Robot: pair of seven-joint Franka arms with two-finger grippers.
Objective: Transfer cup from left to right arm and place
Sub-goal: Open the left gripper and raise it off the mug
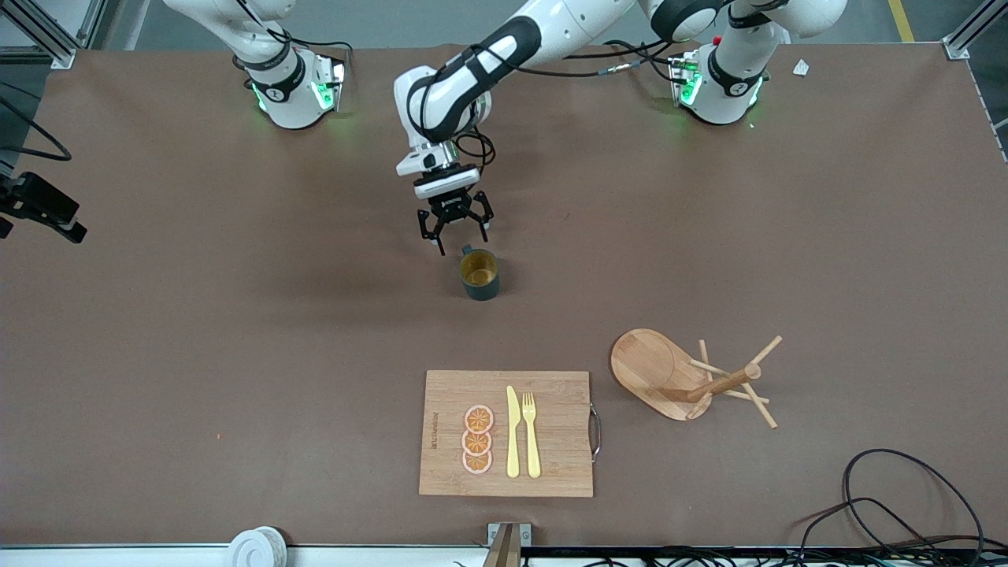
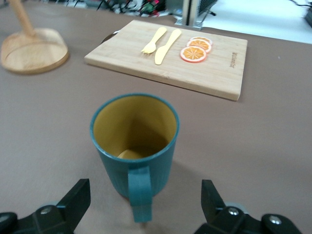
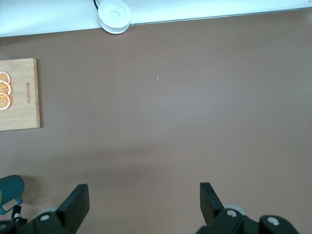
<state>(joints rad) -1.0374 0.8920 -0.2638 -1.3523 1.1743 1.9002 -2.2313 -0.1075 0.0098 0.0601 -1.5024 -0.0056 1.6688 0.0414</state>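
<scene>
The cutting board (image 1: 506,433) with its fork, knife and orange slices sits closest to the camera, and the cup (image 1: 479,274) stands upright mid-table, already set down and released by the left gripper. The left gripper (image 1: 455,230) hovers wide open just above its handle side. The right gripper (image 3: 141,207) waits up high, also spread wide and empty, so its grab and the placing are still to do, I'd say.

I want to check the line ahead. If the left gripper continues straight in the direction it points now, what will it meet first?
Most likely the cup: the left gripper is open, and in the left wrist view the cup's handle sits between the fingers, facing it. The height above the table is unclear.
</scene>
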